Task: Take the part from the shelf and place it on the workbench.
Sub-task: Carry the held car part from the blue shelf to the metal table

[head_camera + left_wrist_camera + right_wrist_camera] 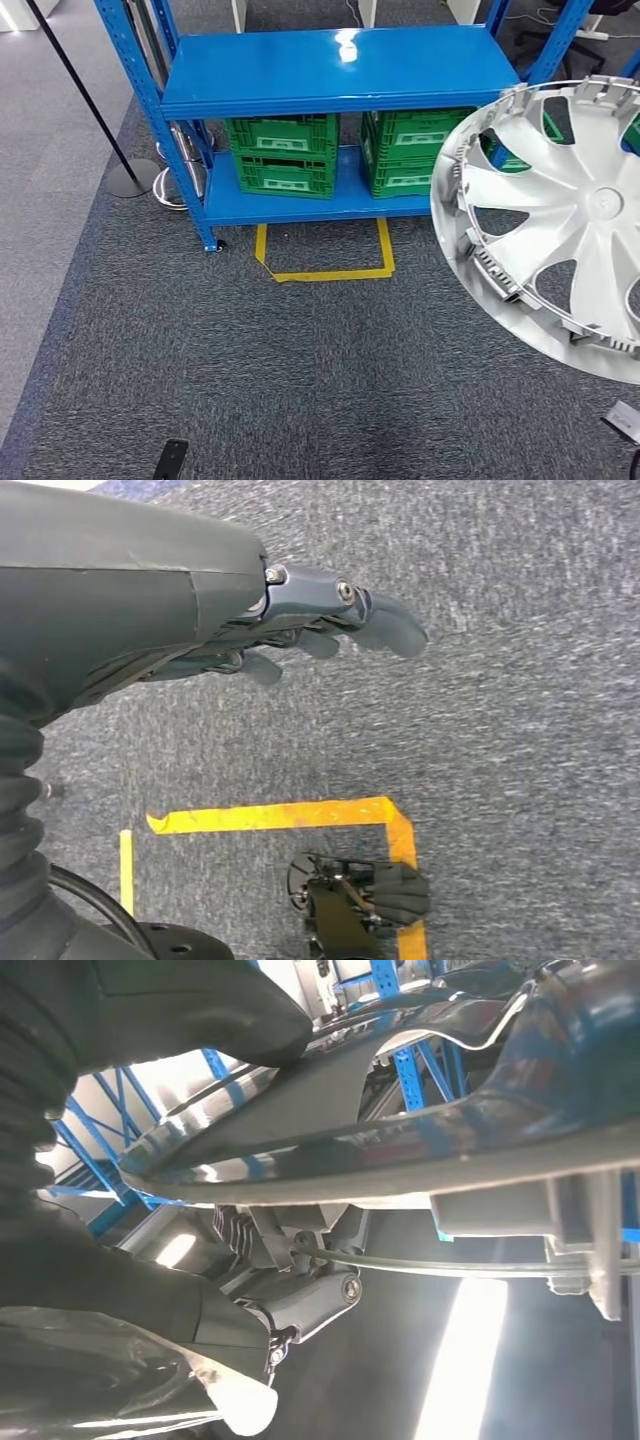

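head view high facing shelf (340, 70), wrist views close, left over carpet (528, 730)

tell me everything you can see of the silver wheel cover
The silver wheel cover is a round disc, plastic by the look, with a glossy metallic finish, broad curved spokes with open gaps between them and a small raised centre cap. Ribbed clips and a thin wire ring line its rim. It is off the blue shelf, tilted in the air above the grey carpet, at the right of the head view, partly cut off by the picture's edge. The right robot hand grips its rim from behind.
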### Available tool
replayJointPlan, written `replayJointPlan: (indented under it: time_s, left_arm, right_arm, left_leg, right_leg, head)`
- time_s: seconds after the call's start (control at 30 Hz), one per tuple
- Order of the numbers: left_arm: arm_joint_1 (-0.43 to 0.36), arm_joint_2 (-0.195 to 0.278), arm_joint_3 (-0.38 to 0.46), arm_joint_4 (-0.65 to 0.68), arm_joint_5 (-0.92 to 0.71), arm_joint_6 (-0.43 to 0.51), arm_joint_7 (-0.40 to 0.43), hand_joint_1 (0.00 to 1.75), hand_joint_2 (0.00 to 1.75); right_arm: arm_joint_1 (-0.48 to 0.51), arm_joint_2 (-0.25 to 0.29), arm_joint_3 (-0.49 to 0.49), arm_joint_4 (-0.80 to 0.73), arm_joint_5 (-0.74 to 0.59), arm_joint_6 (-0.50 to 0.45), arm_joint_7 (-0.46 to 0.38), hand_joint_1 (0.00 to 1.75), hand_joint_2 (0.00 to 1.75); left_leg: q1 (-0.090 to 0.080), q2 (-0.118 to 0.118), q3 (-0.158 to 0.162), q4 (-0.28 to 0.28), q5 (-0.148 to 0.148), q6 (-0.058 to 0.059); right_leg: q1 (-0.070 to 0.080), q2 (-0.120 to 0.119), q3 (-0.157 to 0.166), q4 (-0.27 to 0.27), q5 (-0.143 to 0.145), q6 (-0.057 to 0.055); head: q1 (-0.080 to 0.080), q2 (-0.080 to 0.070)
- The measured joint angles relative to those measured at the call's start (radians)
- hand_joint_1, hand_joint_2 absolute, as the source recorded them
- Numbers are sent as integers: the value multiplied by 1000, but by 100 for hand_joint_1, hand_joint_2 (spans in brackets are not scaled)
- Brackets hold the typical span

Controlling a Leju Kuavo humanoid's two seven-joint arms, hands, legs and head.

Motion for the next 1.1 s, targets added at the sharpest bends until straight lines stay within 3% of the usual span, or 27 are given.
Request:
replayJointPlan:
  time_s: [0.07,0.1,0.13,0.23,0.3,0.37,0.4,0.43,0.47,0.5,0.57,0.63,0.7,0.77,0.8,0.87,0.9,0.93,0.97,1.0,1.03,1.1]
  left_arm:
    - [-1,-1,0,0,0,0,0,0,175]
    - [-1,-1,0,0,0,0,0,0,175]
    - [-1,-1,0,0,0,0,0,0,175]
    - [1,1,0,0,0,0,0,0,175]
    - [1,1,0,0,0,1,0,0,175]
    - [1,1,0,0,0,1,0,0,175]
    - [1,1,0,0,0,1,0,0,175]
    - [1,1,0,0,0,1,0,0,175]
    - [1,1,0,0,0,1,0,0,175]
    - [1,1,0,0,0,1,0,0,175]
    - [0,2,0,0,0,1,0,0,175]
    - [-1,2,0,0,0,1,0,0,175]
    - [-1,2,0,0,0,1,0,0,175]
    - [-1,2,0,0,0,1,0,0,175]
    - [-2,2,0,0,0,1,0,0,175]
    - [-2,2,0,0,0,1,0,0,175]
    - [-2,1,0,0,0,1,0,0,175]
    - [-2,1,0,0,0,0,0,0,175]
    - [-1,0,0,0,0,0,0,0,175]
    - [-1,0,0,0,0,0,0,0,175]
    - [-2,-1,0,0,0,0,0,0,175]
    - [-2,-1,0,0,0,-1,0,0,175]
  right_arm:
    - [-1,0,-1,-1,0,1,0,175,175]
    - [-1,0,-2,-1,0,1,0,175,175]
    - [-1,0,-3,-2,0,1,0,175,175]
    - [0,1,-4,-3,0,2,0,175,175]
    - [-1,1,-5,-3,0,2,0,175,175]
    - [-1,2,-6,-3,0,2,0,175,175]
    - [-1,2,-6,-3,0,2,0,175,175]
    - [-1,2,-6,-3,0,2,0,175,175]
    - [0,2,-6,-3,0,2,0,175,175]
    - [0,2,-6,-3,0,2,0,175,175]
    - [-1,2,-6,-3,0,2,0,175,175]
    - [-1,2,-6,-3,0,2,0,175,175]
    - [-1,2,-6,-3,0,2,0,175,175]
    - [0,2,-7,-3,0,2,0,175,175]
    - [0,2,-7,-3,0,2,0,175,175]
    - [0,2,-7,-3,0,2,0,175,175]
    - [0,2,-7,-3,0,2,0,175,175]
    - [1,2,-7,-3,0,2,0,175,175]
    - [1,3,-7,-3,0,2,-1,175,175]
    - [2,3,-7,-3,0,2,-1,175,175]
    - [1,3,-7,-3,0,2,-1,175,175]
    - [-1,3,-7,-3,0,2,-1,175,175]
  left_leg:
    - [-2,0,-20,18,3,-6]
    - [-3,-1,-27,26,6,-10]
    - [-4,-1,-32,31,9,-15]
    - [-4,-4,-45,47,5,-31]
    - [0,-6,-69,113,-56,-44]
    - [6,-6,-106,240,-140,-53]
    - [8,-6,-117,294,-165,-55]
    - [9,-6,-114,319,-171,-54]
    - [9,-6,-94,304,-157,-52]
    - [9,-7,-57,252,-130,-47]
    - [5,-10,31,106,-85,-33]
    - [-1,-12,73,25,-73,-24]
    - [-5,-12,72,10,-63,-17]
    - [-4,-8,65,-3,-45,-6]
    - [-1,-6,59,-8,-36,-1]
    - [-2,-4,40,-7,-23,5]
    - [-2,-3,30,-5,-17,6]
    - [-2,-3,19,-3,-10,5]
    - [-2,-2,9,0,-5,4]
    - [-1,-2,1,3,0,2]
    - [-1,-2,-7,9,3,-1]
    - [-3,-3,-22,21,9,-9]
  right_leg:
    - [2,0,90,-132,19,0]
    - [3,1,115,-172,16,-2]
    - [5,2,123,-186,9,-5]
    - [3,1,105,-182,19,-20]
    - [0,-2,93,-181,31,-37]
    - [3,-3,79,-179,42,-47]
    - [4,-3,71,-177,47,-48]
    - [6,-2,63,-176,52,-48]
    - [8,-2,56,-174,56,-48]
    - [9,-1,51,-173,60,-47]
    - [12,-1,43,-172,68,-44]
    - [10,-1,37,-173,78,-35]
    - [6,-1,32,-177,90,-21]
    - [4,0,19,-163,69,-13]
    - [4,0,5,-131,38,-11]
    - [4,1,-36,-12,-42,-6]
    - [4,1,-54,50,-70,-3]
    - [4,1,-60,89,-78,0]
    - [3,1,-50,93,-66,2]
    - [2,0,-19,55,-39,3]
    - [0,0,26,-14,-11,5]
    - [1,-1,112,-142,9,4]
  head:
    - [0,0]
    - [0,0]
    - [0,0]
    - [-2,0]
    - [-6,0]
    - [-9,0]
    - [-10,0]
    - [-10,0]
    - [-10,0]
    - [-10,0]
    - [-9,0]
    - [-9,0]
    - [-9,0]
    - [-8,0]
    - [-6,0]
    - [-4,0]
    - [-4,0]
    - [-4,0]
    - [-4,0]
    - [-4,0]
    - [-4,0]
    - [-4,0]
